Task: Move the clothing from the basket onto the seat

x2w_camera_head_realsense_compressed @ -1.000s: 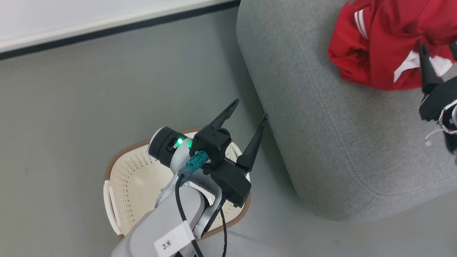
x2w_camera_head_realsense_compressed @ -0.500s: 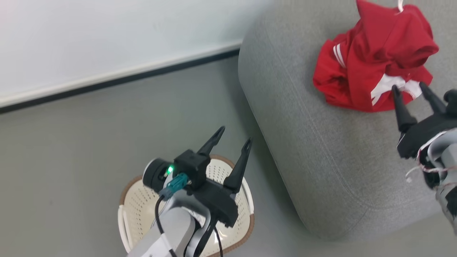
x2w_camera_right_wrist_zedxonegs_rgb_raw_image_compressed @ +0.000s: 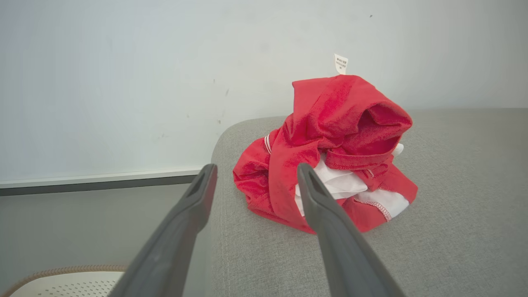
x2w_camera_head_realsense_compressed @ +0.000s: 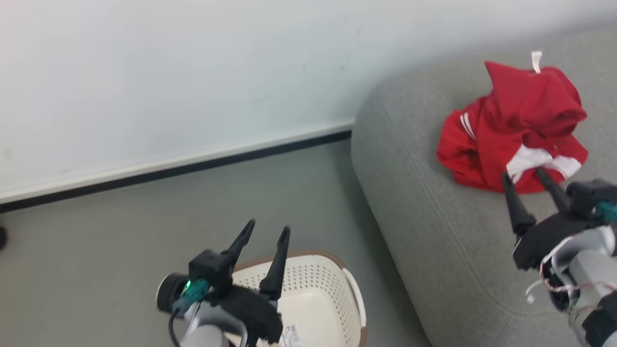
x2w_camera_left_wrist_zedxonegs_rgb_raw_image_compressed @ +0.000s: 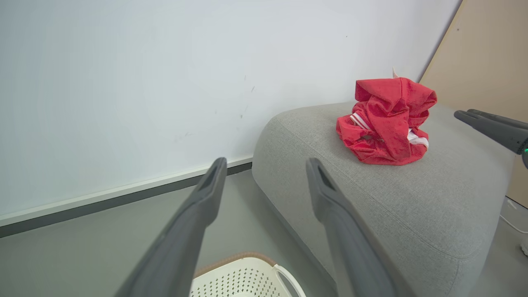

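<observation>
Over the last second the head camera has swung upward, so more white wall (x2w_camera_head_realsense_compressed: pixel 193 72) shows and the basket (x2w_camera_head_realsense_compressed: pixel 328 299) lies at the bottom edge. The right pincer (x2w_camera_head_realsense_compressed: pixel 522 173), whose finger then crossed the red heap, now has its tips at the heap's near edge.

There is one heap of clothing (x2w_camera_head_realsense_compressed: pixel 516 130), lying on top of the seat (x2w_camera_head_realsense_compressed: pixel 434 231) near its rounded end. How many garments make it up cannot be told. It is crumpled bright red cloth in soft folds, with two thin white stripes on its left side, white trim low at the front and one small white label (x2w_camera_head_realsense_compressed: pixel 536 60) standing up at the top.

The one seat is a bulky sofa in grey woven fabric, with a rounded corner and stitched seams. The one basket is cream plastic with rows of small holes, a brown rim band and a loop handle. It stands on the smooth grey floor (x2w_camera_head_realsense_compressed: pixel 120 250) just beside the seat, and a sticker (x2w_camera_head_realsense_compressed: pixel 291 335) shows on its bottom.

There are two pincers, each with two long, dark, tapering fingers. The left pincer (x2w_camera_head_realsense_compressed: pixel 269 225) hangs above the basket, spread wide and holding nothing. The right pincer is over the seat, also spread wide, with nothing in its grip.
</observation>
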Available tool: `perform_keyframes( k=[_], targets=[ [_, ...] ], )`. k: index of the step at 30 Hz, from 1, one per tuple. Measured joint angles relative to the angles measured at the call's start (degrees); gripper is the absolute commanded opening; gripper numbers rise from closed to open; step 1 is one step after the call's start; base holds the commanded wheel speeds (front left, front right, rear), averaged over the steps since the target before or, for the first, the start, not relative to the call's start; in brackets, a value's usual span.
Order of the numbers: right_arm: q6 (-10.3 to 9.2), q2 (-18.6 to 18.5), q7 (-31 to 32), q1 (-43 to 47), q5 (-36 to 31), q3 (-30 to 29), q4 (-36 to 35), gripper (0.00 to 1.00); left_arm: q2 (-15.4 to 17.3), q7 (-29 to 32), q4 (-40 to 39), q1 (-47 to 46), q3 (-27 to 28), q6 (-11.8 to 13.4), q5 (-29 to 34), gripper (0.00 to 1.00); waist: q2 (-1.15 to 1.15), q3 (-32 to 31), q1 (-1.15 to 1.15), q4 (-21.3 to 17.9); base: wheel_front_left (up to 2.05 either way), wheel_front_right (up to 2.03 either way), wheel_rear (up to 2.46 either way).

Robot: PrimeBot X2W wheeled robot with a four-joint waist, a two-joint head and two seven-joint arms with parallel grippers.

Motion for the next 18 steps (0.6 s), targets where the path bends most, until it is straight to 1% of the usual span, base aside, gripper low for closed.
perform_keyframes(
  k=[7,10,17,18],
  targets=[
    [-2.01,0.83,0.0,6.41,-0.21,-0.8,-6.54,1.0,2.53,-0.46,-0.2,5.06,1.8,1.07,0.1,1.0,0.0,-3.59,0.0,3.72,0.0,0.0,0.0],
    [-3.32,1.88,0.0,8.28,-0.67,-1.01,-10.46,1.0,4.35,-1.01,-0.73,7.39,3.72,1.72,0.19,1.0,0.0,-5.07,0.01,5.63,0.0,0.0,0.0],
    [-6.33,2.42,-0.18,12.24,-3.26,-0.97,-16.95,1.0,6.52,-1.54,-2.34,11.62,7.87,2.52,0.47,1.0,0.0,-6.69,0.01,7.31,0.0,0.0,0.0],
    [-6.44,2.45,-0.22,12.99,-3.57,-0.99,-17.81,1.0,6.81,-1.56,-2.6,12.13,8.44,2.52,0.56,1.0,0.0,-6.79,0.01,7.39,0.0,0.0,0.0]
  ],
)
